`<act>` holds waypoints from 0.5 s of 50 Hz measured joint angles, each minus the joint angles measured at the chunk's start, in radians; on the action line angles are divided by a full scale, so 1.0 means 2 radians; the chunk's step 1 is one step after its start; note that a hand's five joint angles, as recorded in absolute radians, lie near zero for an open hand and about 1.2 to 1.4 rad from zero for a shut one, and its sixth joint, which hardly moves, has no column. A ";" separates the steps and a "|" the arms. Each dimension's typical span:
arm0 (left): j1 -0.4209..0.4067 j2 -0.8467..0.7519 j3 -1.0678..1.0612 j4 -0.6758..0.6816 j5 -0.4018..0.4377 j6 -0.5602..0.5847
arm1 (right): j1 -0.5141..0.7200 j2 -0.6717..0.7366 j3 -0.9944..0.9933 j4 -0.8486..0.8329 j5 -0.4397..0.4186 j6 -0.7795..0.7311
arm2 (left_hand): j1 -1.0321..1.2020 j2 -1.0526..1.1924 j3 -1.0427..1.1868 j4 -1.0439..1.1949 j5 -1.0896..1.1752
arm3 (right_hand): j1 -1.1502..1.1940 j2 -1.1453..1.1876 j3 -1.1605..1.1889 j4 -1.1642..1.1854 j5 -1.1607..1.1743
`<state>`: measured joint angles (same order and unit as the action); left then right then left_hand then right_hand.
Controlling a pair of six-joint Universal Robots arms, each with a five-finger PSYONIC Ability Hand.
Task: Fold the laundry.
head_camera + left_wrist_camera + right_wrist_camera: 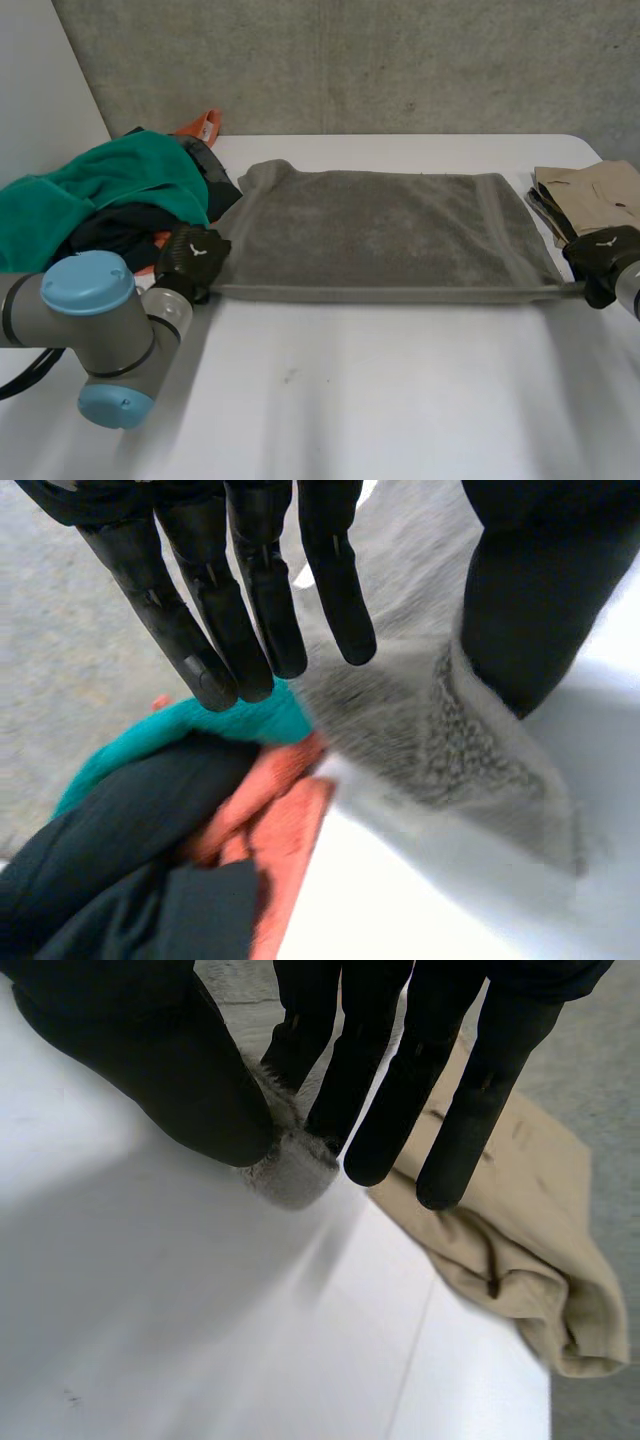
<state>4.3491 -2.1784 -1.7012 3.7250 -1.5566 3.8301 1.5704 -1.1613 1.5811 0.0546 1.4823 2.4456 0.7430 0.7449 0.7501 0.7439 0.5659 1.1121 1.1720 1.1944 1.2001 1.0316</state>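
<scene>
Towel [380, 230] stretches between left hand [192, 258] and right hand [600, 255], near corners pinched.

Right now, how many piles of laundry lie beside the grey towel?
2. A teal, dark and orange pile at the towel's left end by the left hand; a beige pile at its right end by the right hand. More may hide inside.

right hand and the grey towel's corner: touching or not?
Touching. The right wrist view shows the right hand pinching the towel at its corner between thumb and a finger, with no gap.
</scene>
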 measured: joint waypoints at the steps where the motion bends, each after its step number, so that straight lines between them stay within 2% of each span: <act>1: 0.002 0.001 0.000 0.003 -0.003 0.000 | -0.001 -0.002 -0.001 0.000 0.000 0.001 | -0.004 -0.005 -0.006 -0.007 -0.007 | 0.000 0.000 0.000 0.000 0.000; 5: 0.007 0.006 -0.005 0.008 -0.012 0.001 | -0.004 -0.006 -0.006 0.002 0.000 0.005 | -0.009 -0.014 -0.015 -0.014 -0.018 | 0.005 0.000 0.000 0.000 0.000; 8: 0.010 0.012 -0.012 0.009 -0.015 0.003 | -0.005 -0.007 -0.008 0.006 0.000 0.007 | 0.048 0.036 0.034 0.038 0.036 | 0.005 0.000 0.000 0.000 0.000; 11: 0.016 0.019 -0.021 0.007 -0.011 0.005 | -0.004 -0.006 -0.009 0.010 0.000 0.007 | 0.048 0.036 0.034 0.038 0.036 | 0.005 0.000 0.000 0.000 0.000; 12: 0.019 0.025 -0.029 0.005 -0.006 0.006 | -0.004 -0.005 -0.010 0.014 -0.001 0.007 | 0.217 0.212 0.205 0.210 0.203 | 0.005 0.000 0.000 0.000 0.000; 19: 0.026 0.074 -0.073 -0.026 0.018 0.017 | -0.003 -0.003 -0.017 0.044 -0.006 -0.009 | 0.217 0.226 0.220 0.225 0.208 | 0.005 0.000 0.000 0.000 0.000; 25: 0.020 0.150 -0.121 -0.106 0.018 0.031 | -0.014 -0.012 -0.023 0.126 -0.006 -0.081 | 0.217 0.226 0.220 0.226 0.208 | 0.005 0.000 0.000 0.000 0.000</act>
<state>4.3895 -1.8780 -1.9427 3.5120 -1.5209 3.8915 1.5418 -1.1860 1.5359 0.3073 1.4698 2.2830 1.1774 1.1978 1.1896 1.1951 0.9817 1.1213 1.1720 1.1944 1.2001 1.0317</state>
